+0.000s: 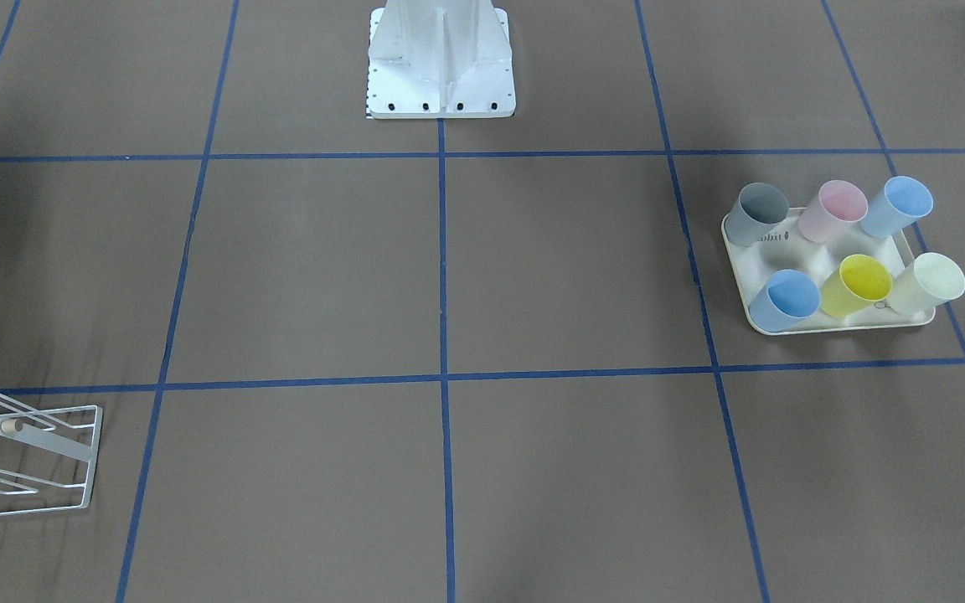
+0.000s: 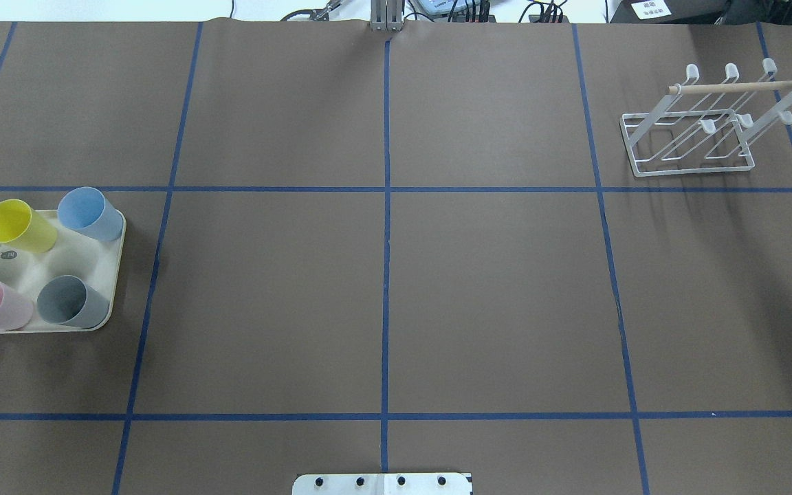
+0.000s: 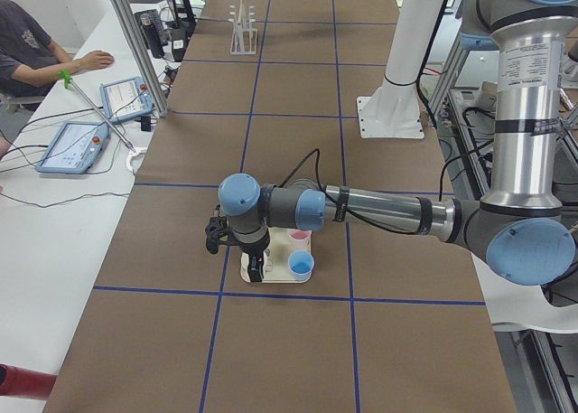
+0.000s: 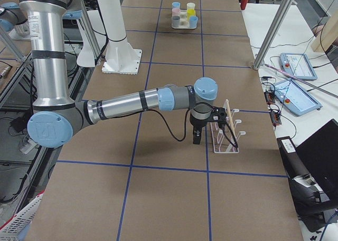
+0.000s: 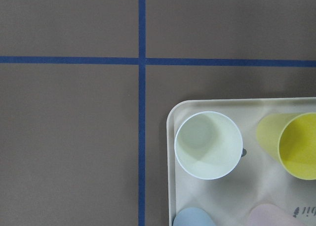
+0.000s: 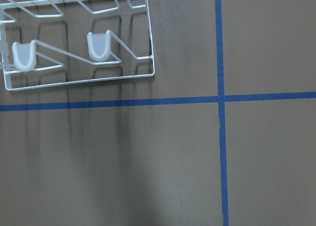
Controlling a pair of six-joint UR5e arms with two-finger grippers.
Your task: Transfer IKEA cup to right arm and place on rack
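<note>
The brown counter (image 2: pixel 492 295), marked into squares by blue tape, carries everything. A white pedestal (image 1: pixel 441 63) is bolted at its robot-side edge.

The left arm (image 3: pixel 388 212) stretches across the counter to the tray end. The left jaws hang pointing down over the tray, well above its outer edge. They show only in the side view, so I cannot tell whether they are spread or pressed together. The left wrist view looks straight down on one tray corner and shows no jaws.

The right arm (image 4: pixel 121 105) reaches out toward the opposite end. The right jaws point down over bare counter just beside the rack, on the robot's side of it. Here too only the side view shows them, and I cannot tell how they stand.

A person (image 3: pixel 27 47) sits at a side desk beyond the counter, one hand resting near two handheld panels.

The cream tray (image 1: pixel 834 322) lies on the robot's left. The white wire rack (image 2: pixel 702 124), with a wooden dowel along its top, stands at the far right corner, well apart from the tray.

Six cups stand upright in the tray, mouths up, in two rows. One row is grey (image 1: pixel 757 213), pink (image 1: pixel 834 209) and blue (image 1: pixel 897 205). The other is a second blue (image 1: pixel 786 299), yellow (image 1: pixel 858 285) and pale green (image 1: pixel 928 283).
</note>
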